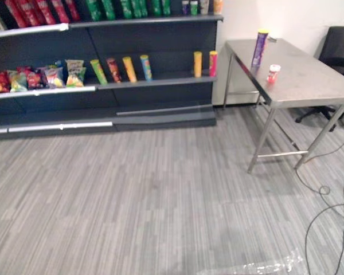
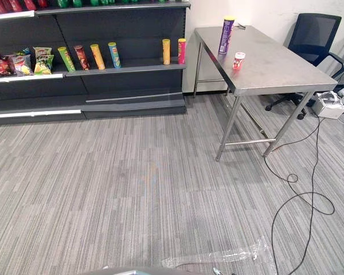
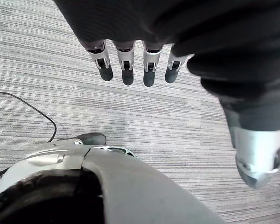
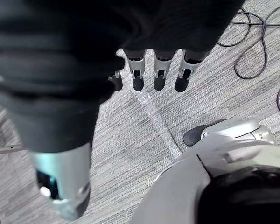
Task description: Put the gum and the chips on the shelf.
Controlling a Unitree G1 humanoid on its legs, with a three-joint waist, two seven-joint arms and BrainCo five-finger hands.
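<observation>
You stand well off from both the dark shelf and the steel table, so watch your approach. Clip the table's edge and you could topple the tall purple chips can near its far end, or send the small red-and-white gum tub just beside it rolling off. Your left hand and right hand hang fingers-down over the floor, straight, loose and empty.

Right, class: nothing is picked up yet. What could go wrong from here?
The tall purple chips can stands upright close to the small red-and-white gum tub on the steel table; reaching for one may topple the other. The dark shelf already holds standing tubes, so placing a can there might knock one over.
</observation>
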